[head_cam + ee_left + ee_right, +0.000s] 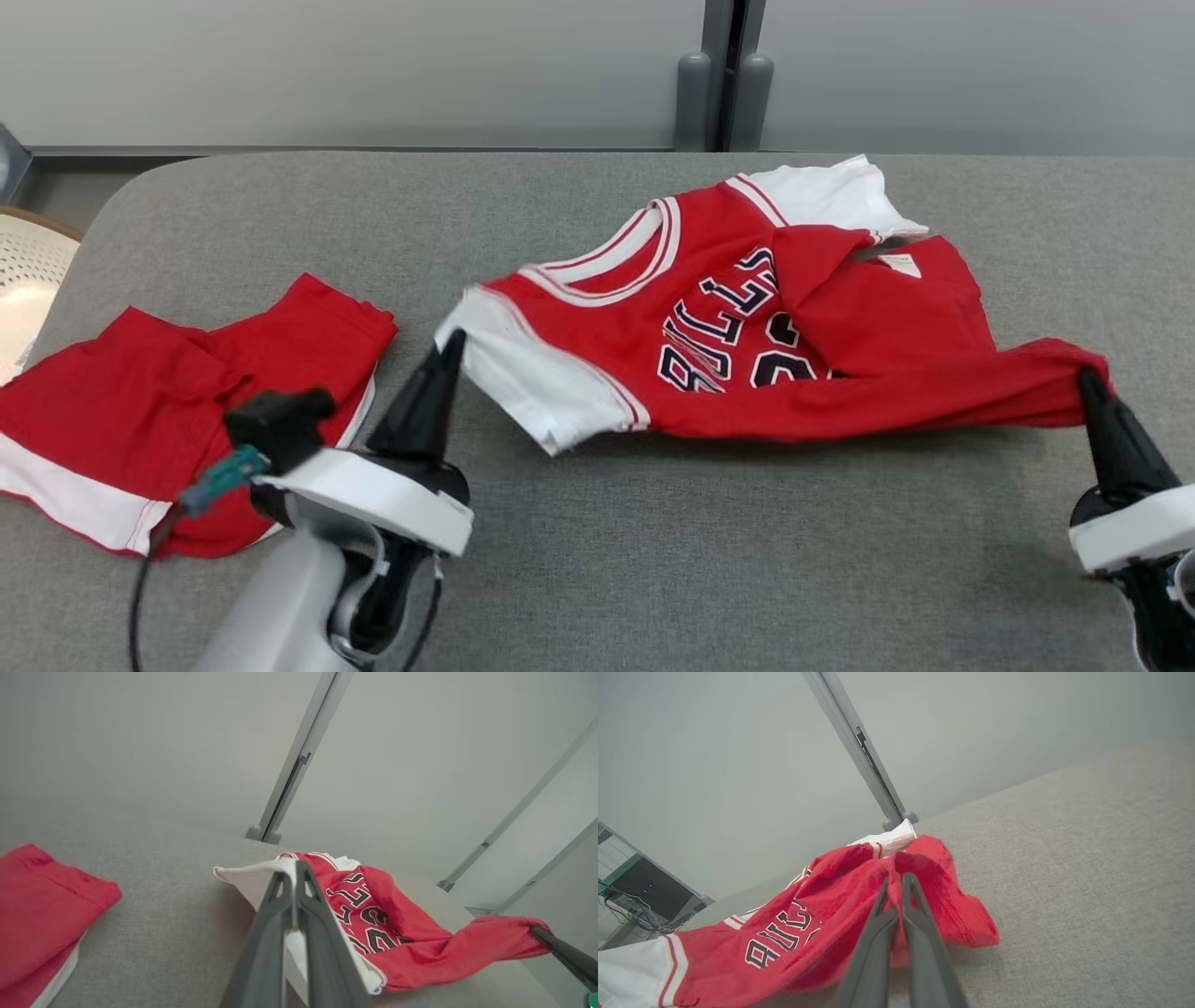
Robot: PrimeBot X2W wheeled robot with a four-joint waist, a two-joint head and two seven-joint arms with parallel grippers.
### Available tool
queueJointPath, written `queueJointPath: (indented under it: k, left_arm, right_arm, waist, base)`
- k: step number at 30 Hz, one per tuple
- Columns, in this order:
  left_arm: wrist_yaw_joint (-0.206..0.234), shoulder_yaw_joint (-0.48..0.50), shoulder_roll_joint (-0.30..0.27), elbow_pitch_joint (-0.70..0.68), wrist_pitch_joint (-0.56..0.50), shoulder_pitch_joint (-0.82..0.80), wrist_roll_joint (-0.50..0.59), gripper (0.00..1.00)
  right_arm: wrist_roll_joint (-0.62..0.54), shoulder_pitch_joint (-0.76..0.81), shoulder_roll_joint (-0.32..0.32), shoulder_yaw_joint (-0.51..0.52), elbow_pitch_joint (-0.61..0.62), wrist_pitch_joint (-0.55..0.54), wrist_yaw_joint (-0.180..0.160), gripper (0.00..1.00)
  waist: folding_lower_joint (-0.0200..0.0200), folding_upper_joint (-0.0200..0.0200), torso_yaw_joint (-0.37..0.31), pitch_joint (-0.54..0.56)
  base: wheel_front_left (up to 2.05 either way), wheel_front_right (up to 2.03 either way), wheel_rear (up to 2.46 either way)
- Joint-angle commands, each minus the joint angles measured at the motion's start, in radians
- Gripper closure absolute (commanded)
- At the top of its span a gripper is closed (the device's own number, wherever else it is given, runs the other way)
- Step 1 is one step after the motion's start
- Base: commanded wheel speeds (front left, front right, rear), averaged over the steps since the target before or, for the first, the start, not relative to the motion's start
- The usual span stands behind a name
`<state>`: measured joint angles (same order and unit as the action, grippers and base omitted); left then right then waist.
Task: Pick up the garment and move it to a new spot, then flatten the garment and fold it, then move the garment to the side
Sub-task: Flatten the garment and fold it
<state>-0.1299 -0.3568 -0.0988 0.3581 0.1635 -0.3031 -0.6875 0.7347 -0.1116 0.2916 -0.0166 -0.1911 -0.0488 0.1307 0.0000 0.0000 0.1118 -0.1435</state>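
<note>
Your left gripper [453, 347] is closed on the jersey [840, 317]. In the left wrist view its two fingers meet with white cloth pinched between them, at the edge of the white sleeve [532, 373]. Your right gripper [1088, 378] is likewise clamped, jaws together on a bunched red corner [1046, 373] of the same jersey at its far right end.

The jersey sits right of centre on the grey table [653, 523], front side up, dark lettering and numerals showing. It is not flat: a red fold lies across the right part of the lettering, and the second white sleeve is turned up at the back. The near edge runs drawn out between your two grippers, with a shadow on the table below it. That edge is clear of the surface, at least toward its held ends.

Red shorts [140, 401] with a white band lie on the table's left side, apart from the jersey, beside and partly behind your left wrist.
</note>
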Motion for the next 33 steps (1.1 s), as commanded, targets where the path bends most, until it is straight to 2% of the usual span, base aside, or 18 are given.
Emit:
queueJointPath:
  k: [1,5,8,11,16,26,30,33]
  left_arm:
    - [0.000,0.014,-0.046,-0.089,0.008,-0.025,-0.047,1.00]
    - [-0.001,0.052,-0.097,-0.244,-0.006,-0.067,-0.107,1.00]
    - [0.011,0.095,-0.106,-0.354,-0.025,-0.102,-0.151,1.00]
    - [0.035,0.119,-0.107,-0.420,-0.040,-0.134,-0.166,1.00]
    - [0.109,0.155,-0.096,-0.535,-0.093,-0.217,-0.198,1.00]
    - [0.238,0.180,-0.116,-0.641,-0.195,-0.290,-0.186,1.00]
    - [0.260,0.187,-0.164,-0.640,-0.244,-0.341,-0.156,1.00]
    - [0.250,0.191,-0.205,-0.588,-0.285,-0.421,-0.140,1.00]
  right_arm:
    - [0.005,-0.032,0.018,0.000,0.035,0.009,0.000,1.00]
    - [0.009,-0.104,0.021,0.014,0.083,0.032,0.000,1.00]
    - [-0.012,-0.173,0.014,0.028,0.098,0.026,0.000,1.00]
    - [-0.029,-0.220,0.014,0.036,0.108,0.014,0.000,1.00]
    - [-0.080,-0.303,0.005,0.059,0.143,-0.031,0.000,1.00]
    - [-0.161,-0.322,-0.051,0.163,0.299,-0.199,0.000,1.00]
    - [-0.205,-0.383,-0.057,0.154,0.339,-0.277,0.000,1.00]
    - [-0.236,-0.491,-0.047,0.112,0.286,-0.314,0.000,1.00]
  waist:
    - [0.0000,0.0000,0.004,0.012]
    - [0.0000,0.0000,-0.003,0.038]
    - [0.0000,0.0000,-0.017,0.064]
    - [0.0000,0.0000,-0.021,0.084]
    - [0.0000,0.0000,-0.036,0.129]
    - [0.0000,0.0000,-0.068,0.154]
    - [0.0000,0.0000,-0.091,0.105]
    - [0.0000,0.0000,-0.118,0.041]
  base:
    - [0.00,0.00,0.00]
    - [0.00,0.00,0.00]
    - [0.00,0.00,0.00]
    - [0.00,0.00,0.00]
    - [0.00,0.00,0.00]
    - [0.00,0.00,0.00]
    - [0.00,0.00,0.00]
    - [0.00,0.00,0.00]
